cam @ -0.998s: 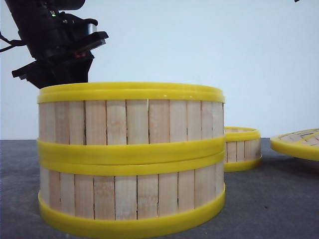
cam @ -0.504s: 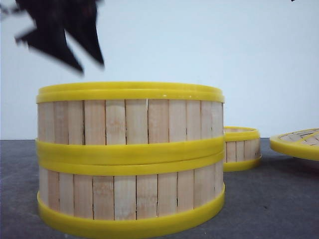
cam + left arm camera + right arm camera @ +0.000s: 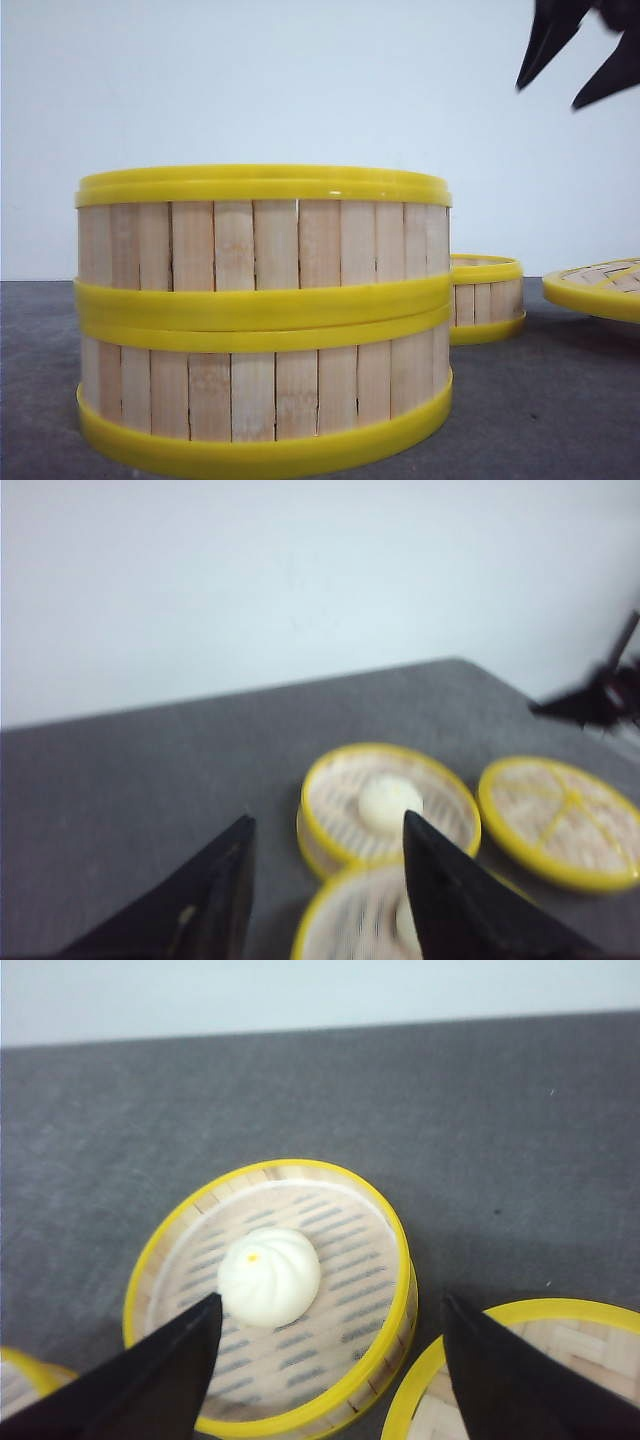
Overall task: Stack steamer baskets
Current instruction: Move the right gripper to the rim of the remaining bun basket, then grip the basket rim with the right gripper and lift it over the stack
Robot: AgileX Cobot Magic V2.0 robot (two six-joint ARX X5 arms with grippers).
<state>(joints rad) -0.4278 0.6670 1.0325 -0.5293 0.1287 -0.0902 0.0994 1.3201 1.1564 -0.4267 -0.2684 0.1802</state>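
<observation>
Two steamer baskets (image 3: 262,315) stand stacked at the near left of the front view, rims lined up. A third steamer basket (image 3: 485,298) sits alone behind them to the right. It holds a white bun (image 3: 268,1275). My right gripper (image 3: 332,1305) hovers open above this single basket (image 3: 270,1290), its dark fingertips (image 3: 530,72) showing at the front view's top right. My left gripper (image 3: 328,830) is open and empty, high above the stack's top (image 3: 365,920) and the single basket (image 3: 390,800); its view is blurred.
A flat yellow-rimmed woven lid (image 3: 600,285) lies right of the single basket, close beside it (image 3: 530,1370). The grey table (image 3: 560,400) ends at a pale wall behind. The right arm's dark shape (image 3: 600,695) shows at the edge of the left wrist view.
The left arm rose from above the stack's left side and left the front view. The right gripper's fingertips came into view at the top right.
</observation>
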